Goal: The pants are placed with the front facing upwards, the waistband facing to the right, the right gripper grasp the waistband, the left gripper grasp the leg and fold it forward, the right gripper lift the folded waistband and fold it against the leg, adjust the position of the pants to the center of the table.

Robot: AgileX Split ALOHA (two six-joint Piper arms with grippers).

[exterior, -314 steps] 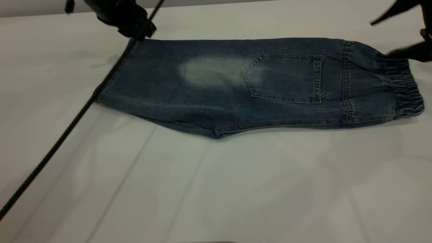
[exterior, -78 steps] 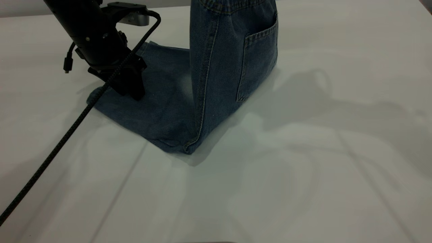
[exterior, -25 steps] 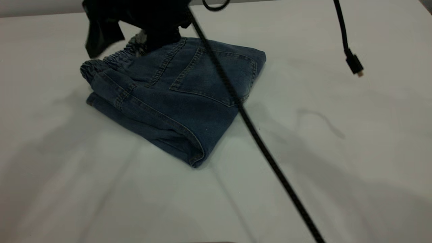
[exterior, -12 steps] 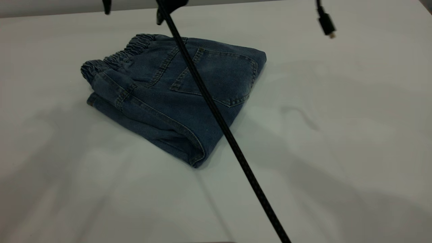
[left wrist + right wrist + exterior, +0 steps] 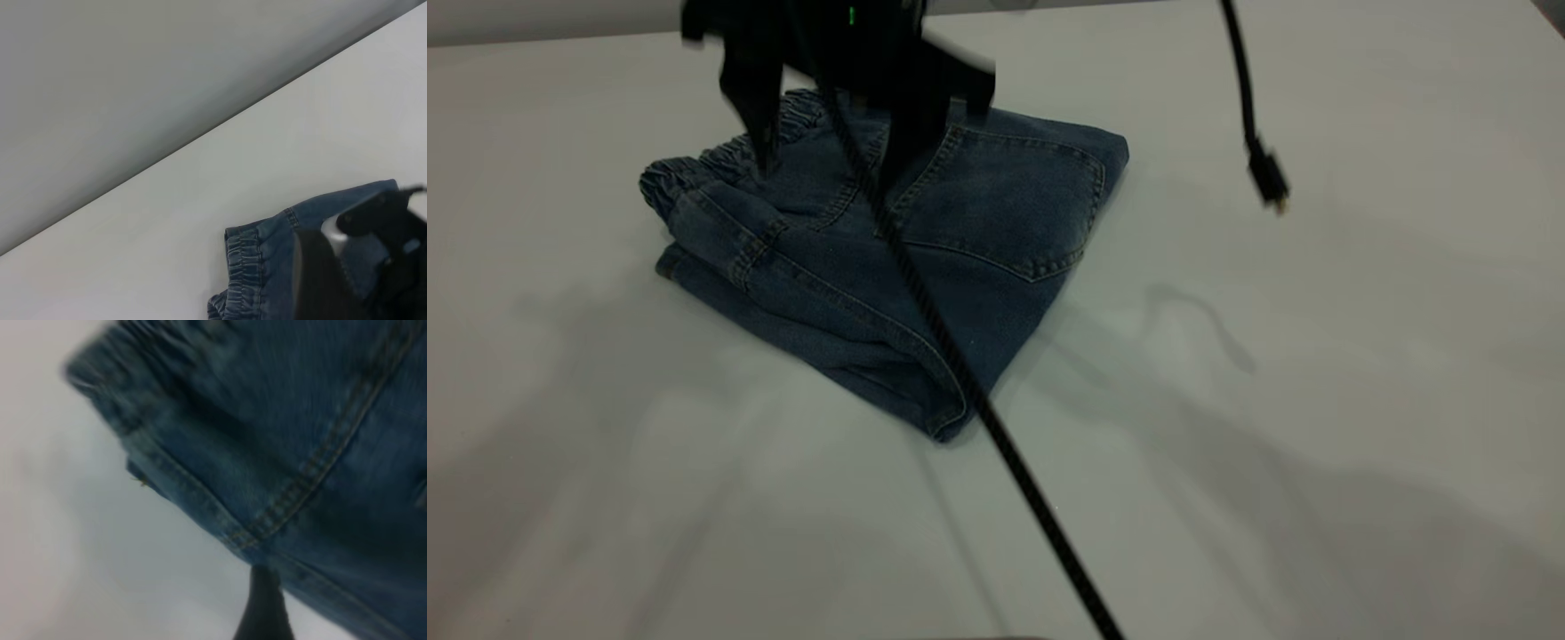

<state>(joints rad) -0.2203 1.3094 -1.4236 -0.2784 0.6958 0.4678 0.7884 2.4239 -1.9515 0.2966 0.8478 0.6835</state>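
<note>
The blue denim pants (image 5: 996, 204) lie folded in a thick bundle on the white table (image 5: 1316, 400), left of its middle, patch pocket up. The gathered waistband (image 5: 694, 169) sits at the bundle's far left edge. My right gripper (image 5: 827, 173) hangs open just above the waistband end, its two black fingers spread apart and holding nothing. In the right wrist view the denim (image 5: 320, 440) fills the upper right and one finger (image 5: 263, 607) shows. The left wrist view shows the waistband (image 5: 240, 267) and the right gripper's silver-grey part (image 5: 333, 230). The left gripper is out of view.
A black braided cable (image 5: 1005, 444) runs from the right gripper across the pants to the table's front edge. A second thin cable with a plug (image 5: 1267, 182) dangles above the table at the right. Bare tabletop surrounds the bundle.
The right gripper let go of the waistband, rose almost out of view, and has now come back down open over the pants. The braided cable swung left. The pants have been folded into a thick bundle.
</note>
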